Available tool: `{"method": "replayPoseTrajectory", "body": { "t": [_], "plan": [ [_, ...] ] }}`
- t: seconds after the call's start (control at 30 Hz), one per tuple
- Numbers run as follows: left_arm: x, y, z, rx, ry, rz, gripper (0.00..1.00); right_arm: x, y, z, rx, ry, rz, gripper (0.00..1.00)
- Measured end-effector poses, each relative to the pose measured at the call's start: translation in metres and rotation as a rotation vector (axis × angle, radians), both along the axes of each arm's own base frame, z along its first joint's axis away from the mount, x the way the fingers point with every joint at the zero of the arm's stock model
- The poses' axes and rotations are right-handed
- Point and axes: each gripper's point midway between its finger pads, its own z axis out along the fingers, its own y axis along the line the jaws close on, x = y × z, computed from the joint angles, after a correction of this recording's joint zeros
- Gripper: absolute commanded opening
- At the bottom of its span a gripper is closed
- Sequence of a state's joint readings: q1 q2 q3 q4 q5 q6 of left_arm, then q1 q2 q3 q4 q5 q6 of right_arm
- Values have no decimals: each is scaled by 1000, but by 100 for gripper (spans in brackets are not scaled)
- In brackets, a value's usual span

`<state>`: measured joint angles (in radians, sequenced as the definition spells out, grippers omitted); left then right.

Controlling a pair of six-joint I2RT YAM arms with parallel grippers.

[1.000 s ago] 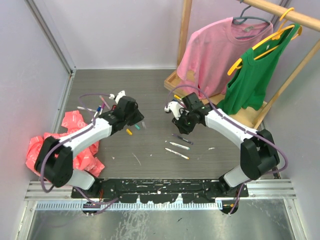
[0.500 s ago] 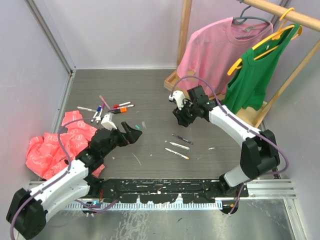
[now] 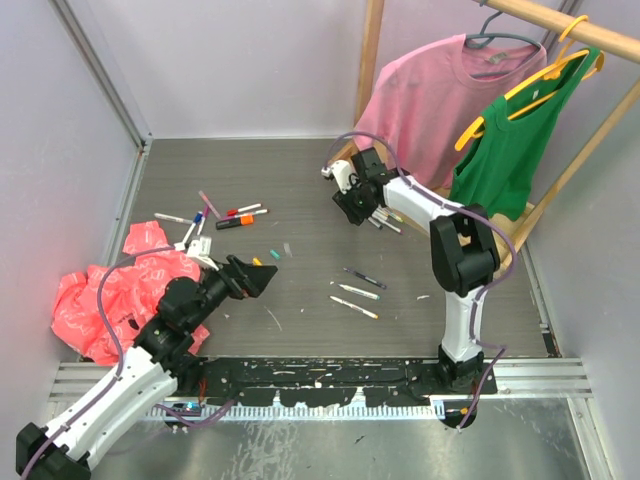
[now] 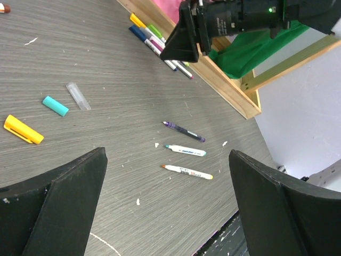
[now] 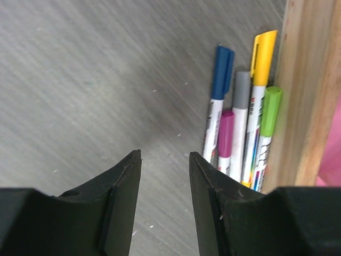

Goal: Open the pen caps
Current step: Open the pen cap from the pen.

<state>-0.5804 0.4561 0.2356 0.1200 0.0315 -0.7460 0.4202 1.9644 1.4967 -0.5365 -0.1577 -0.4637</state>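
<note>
Left pincer (image 3: pixel 258 272) wide open, empty. Loose yellow cap (image 4: pixel 23 129) and teal cap (image 4: pixel 55 105) lie near it on the surface (image 4: pixel 106 53). Right pincer (image 5: pixel 165 160) part-open, empty, beside capped pens (image 5: pixel 242 122) along the wooden frame (image 5: pixel 309 80).

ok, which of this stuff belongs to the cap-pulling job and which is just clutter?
Job:
- capped pens by the rack
- pens at the left
- three pens in the middle
- yellow cap
- teal cap

Clutter:
- pink shirt
- green top
- wooden rack
- red bag
</note>
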Motion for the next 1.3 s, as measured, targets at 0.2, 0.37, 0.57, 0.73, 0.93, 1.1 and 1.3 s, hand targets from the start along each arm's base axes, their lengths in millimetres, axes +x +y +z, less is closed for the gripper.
{"method": "replayPoseTrajectory", "body": {
  "t": [0.2, 0.37, 0.57, 0.73, 0.93, 1.1, 1.3],
  "plan": [
    [-3, 1, -13, 10, 22, -3, 98, 19, -13, -12, -45, -1, -52, 42],
    [-5, 1, -28, 19, 57, -7, 98, 26, -27, -12, -51, 0, -90, 35],
    [-6, -1, -29, 9, 66, -14, 98, 29, -41, -25, -52, 35, -128, 31],
    [-6, -1, -33, 10, 78, -14, 98, 26, -45, -33, -50, 64, -136, 30],
    [-6, -2, -35, 4, 88, -13, 98, 25, -45, -36, -52, 73, -137, 29],
    [-6, -2, -35, -2, 92, -12, 98, 24, -45, -41, -56, 84, -136, 24],
    [-6, -2, -35, -2, 92, -11, 98, 20, -45, -47, -60, 105, -131, 20]
  ]
}}
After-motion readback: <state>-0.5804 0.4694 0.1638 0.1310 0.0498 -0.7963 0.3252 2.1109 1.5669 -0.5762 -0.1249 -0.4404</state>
